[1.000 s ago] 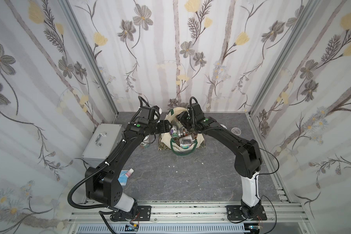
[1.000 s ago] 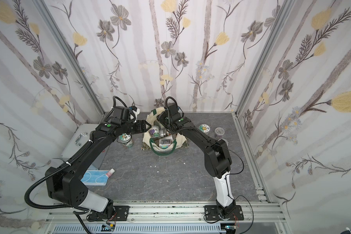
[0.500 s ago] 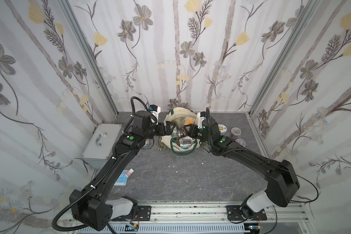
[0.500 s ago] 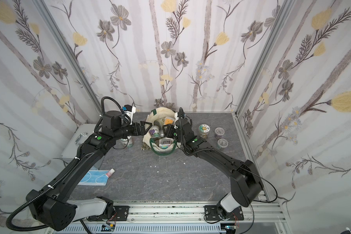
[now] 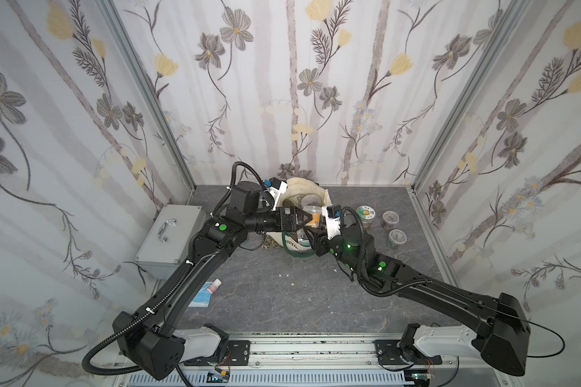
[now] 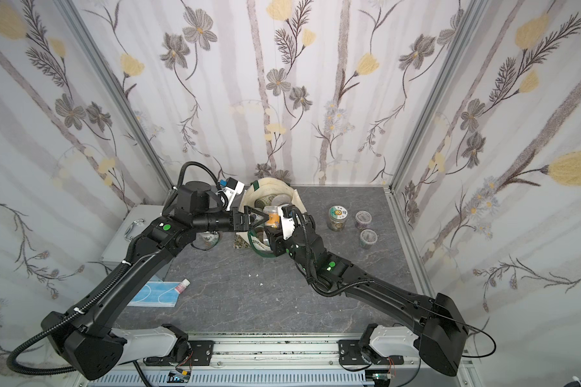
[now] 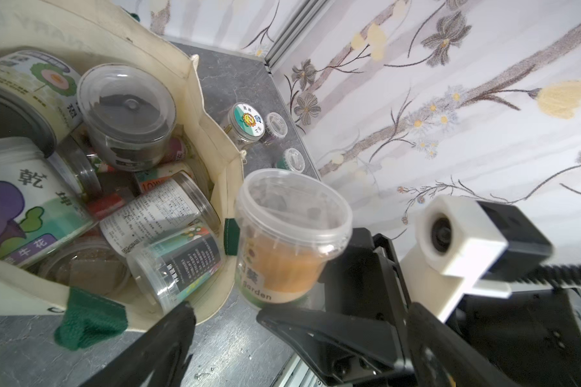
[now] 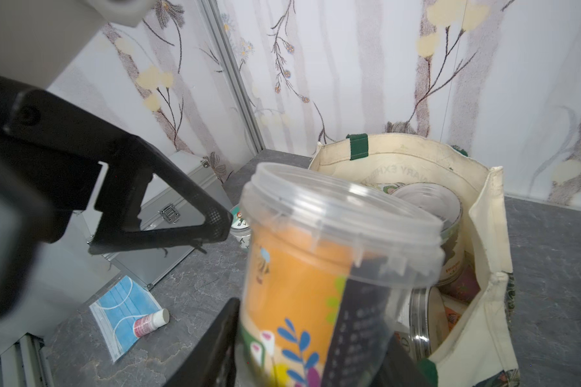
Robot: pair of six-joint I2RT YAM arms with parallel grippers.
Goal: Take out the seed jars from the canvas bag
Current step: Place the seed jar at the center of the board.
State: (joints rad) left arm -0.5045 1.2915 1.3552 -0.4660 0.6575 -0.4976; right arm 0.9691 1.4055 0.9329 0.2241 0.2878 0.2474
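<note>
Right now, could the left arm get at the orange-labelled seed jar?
Probably yes: the left gripper stands open beside the orange-labelled seed jar with nothing between, though the right gripper is shut on its lower part.

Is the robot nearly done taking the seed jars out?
Not nearly. Done: four seed jars stand on the table outside the canvas bag. In hand: the right gripper holds an orange jar; the left gripper is open beside it. Left: many more fill the bag.
</note>
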